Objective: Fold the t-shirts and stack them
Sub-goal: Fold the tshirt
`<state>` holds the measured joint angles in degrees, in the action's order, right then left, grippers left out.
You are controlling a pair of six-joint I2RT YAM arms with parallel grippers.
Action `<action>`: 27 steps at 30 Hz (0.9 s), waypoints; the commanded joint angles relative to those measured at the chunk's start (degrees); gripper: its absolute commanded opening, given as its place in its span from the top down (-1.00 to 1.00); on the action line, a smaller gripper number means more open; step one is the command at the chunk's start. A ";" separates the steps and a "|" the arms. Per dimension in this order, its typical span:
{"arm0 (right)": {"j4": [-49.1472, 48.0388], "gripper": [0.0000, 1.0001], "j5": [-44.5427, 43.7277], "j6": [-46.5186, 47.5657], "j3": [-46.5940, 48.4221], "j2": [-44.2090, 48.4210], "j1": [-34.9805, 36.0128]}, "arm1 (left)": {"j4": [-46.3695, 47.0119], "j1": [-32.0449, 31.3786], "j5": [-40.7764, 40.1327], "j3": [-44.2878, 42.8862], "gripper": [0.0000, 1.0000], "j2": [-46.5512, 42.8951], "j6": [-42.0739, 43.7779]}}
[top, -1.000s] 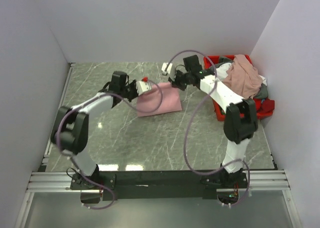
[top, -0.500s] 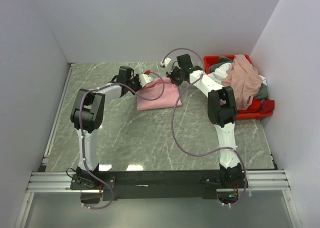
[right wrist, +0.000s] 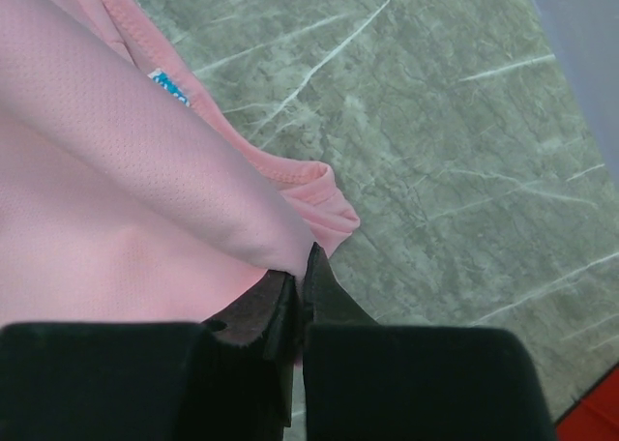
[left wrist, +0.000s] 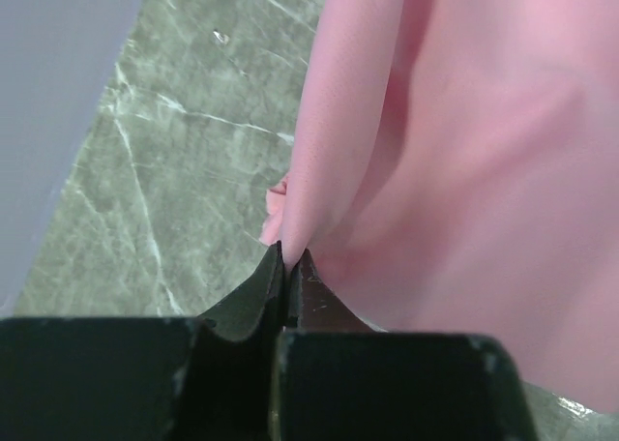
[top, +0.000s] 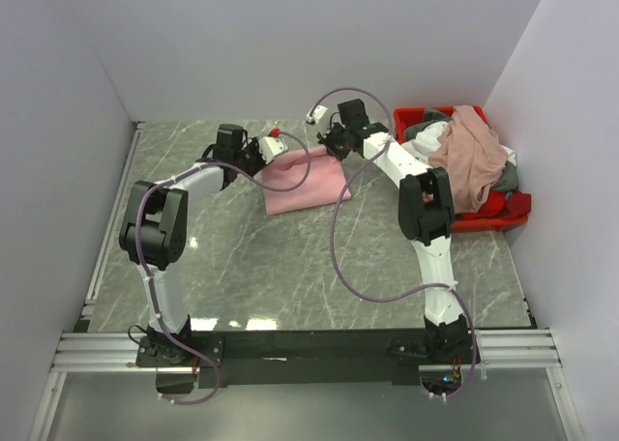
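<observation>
The left gripper [top: 271, 145], seen from the top camera, sits at the light pink t-shirt's [top: 308, 188] 10 o'clock corner, and the right gripper [top: 330, 142] at its 1 o'clock corner; from up here I cannot tell how far either is closed. The shirt lies folded on the marble table [top: 242, 257], toward 12 o'clock from the table's middle. At 2 o'clock a red bin [top: 414, 115] holds a heap of other shirts, with a dusty rose t-shirt [top: 469, 149] draped on top.

In the left wrist view, the left gripper [left wrist: 290, 257] is pinched tight on an edge of the light pink t-shirt [left wrist: 464, 170] – no gap shows between the fingertips. The cloth rises from the tips toward 12 and 2 o'clock, with the table [left wrist: 164, 170] at 10 o'clock.

In the right wrist view, the right gripper [right wrist: 302, 262] is likewise closed hard on a fold of the light pink t-shirt [right wrist: 116, 190], which spreads toward 10 o'clock. A small blue-printed label [right wrist: 170, 87] shows near the neckband [right wrist: 290, 175], bare table [right wrist: 435, 122] lies at 1 o'clock – and a corner of the red bin [right wrist: 592, 424] is at 4 o'clock.
</observation>
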<state>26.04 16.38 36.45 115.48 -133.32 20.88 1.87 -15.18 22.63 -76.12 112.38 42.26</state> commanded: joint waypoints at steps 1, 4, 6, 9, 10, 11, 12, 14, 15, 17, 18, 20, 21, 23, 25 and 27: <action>0.06 1.00 -1.61 -0.32 3.69 -1.94 0.65 | -1.07 0.15 0.84 0.53 0.99 -2.25 -1.83; -0.20 1.00 -2.93 -1.38 4.66 -2.56 0.74 | -1.69 0.15 0.22 -0.95 0.99 0.20 -2.36; -1.07 0.85 -4.42 -2.25 4.67 -2.91 0.74 | -1.69 0.24 -0.39 -2.10 0.98 2.30 -3.58; -3.18 0.35 -8.37 -4.36 4.23 -2.83 0.74 | -0.21 0.24 -4.51 -4.82 0.51 4.51 -8.58; -4.41 0.14 -9.78 -6.45 3.36 -2.30 0.82 | 0.58 0.24 -8.27 -6.22 0.08 4.69 -10.60; -5.64 0.01 -11.70 -8.13 2.74 -1.86 0.82 | 1.72 0.41 -11.00 -7.19 -0.24 4.95 -15.67; -8.52 -0.27 -16.77 -9.80 2.21 -1.34 0.74 | 2.60 0.68 -13.21 -8.51 -0.57 4.87 -18.59; -10.65 -0.40 -21.73 -13.68 1.68 -0.11 0.74 | 2.35 2.17 -18.64 -13.08 -0.99 3.99 -28.31; -10.49 -0.45 -22.44 -14.55 1.76 0.42 0.30 | 0.61 2.87 -19.55 -14.75 -0.99 2.60 -31.51; -8.13 -0.46 -19.65 -17.36 1.68 2.53 -0.58 | -1.33 5.33 -21.22 -18.71 -0.99 0.84 -41.75; -6.98 -0.46 -14.07 -18.51 1.42 3.32 -1.71 | -4.91 6.21 -20.10 -20.20 -0.99 -1.18 -46.08; -1.65 -0.46 -4.92 -19.31 0.80 5.69 -2.77 | -6.78 8.84 -15.45 -19.43 -0.99 -3.64 -53.20; 0.13 -0.46 1.48 -19.22 -0.07 6.40 -3.56 | -7.31 9.55 -9.94 -16.98 -0.99 -6.18 -55.25; 3.99 -0.46 15.74 -19.31 -1.57 7.89 -4.97 | -10.03 10.52 -5.78 -14.42 -0.99 -8.30 -58.85; 5.07 -0.47 22.08 -20.70 -4.98 9.38 -5.33 | -12.05 10.52 -1.64 -9.79 -0.93 -10.68 -62.11; 5.25 -0.47 22.90 -21.50 -8.84 10.70 -5.24 | -12.06 10.43 3.26 -3.29 -0.92 -12.26 -67.38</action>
<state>27.35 26.85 17.78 110.96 -127.22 15.46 -5.30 -2.81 15.11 -86.87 101.84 -13.47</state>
